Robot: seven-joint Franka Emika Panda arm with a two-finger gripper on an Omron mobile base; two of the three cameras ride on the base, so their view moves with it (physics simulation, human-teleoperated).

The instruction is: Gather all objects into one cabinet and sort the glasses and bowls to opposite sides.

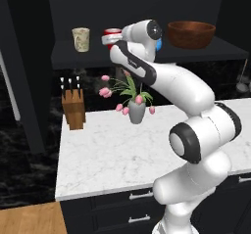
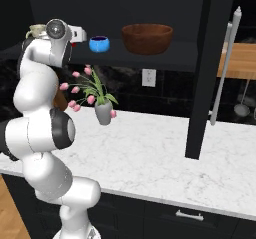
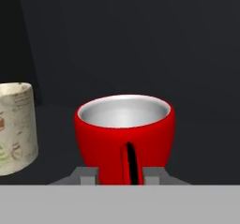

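— Glossy red mug with the white inside [image 3: 124,138]: where does it stand?

— Upright on the dark shelf [image 1: 147,57] of the black wall cabinet, just beside the beige patterned cup, which is on the same shelf toward its left end. In the hand view the mug's handle faces the camera, between the two finger tips.

— Is the hand [image 3: 121,175] gripping it?

— I cannot tell. The tips sit either side of the handle, close in, but whether they press it or stand just clear is not readable.

— And the bowls?

— The small bright blue bowl with the dark inside [image 2: 99,44] and the much wider brown wooden bowl [image 2: 147,38] are on that shelf too, side by side toward the right end.

— So how far along is it?

— By my reading, nearly done. All four pieces are in one cabinet, glasses left, bowls right. The white marble table [image 1: 108,154] carries the grey vase of pink tulips [image 1: 136,111] and the wooden knife block [image 1: 73,109], neither of which belongs to the job. What seems left is for the hand to let go, if it hasn't, and back away without tipping the mug.
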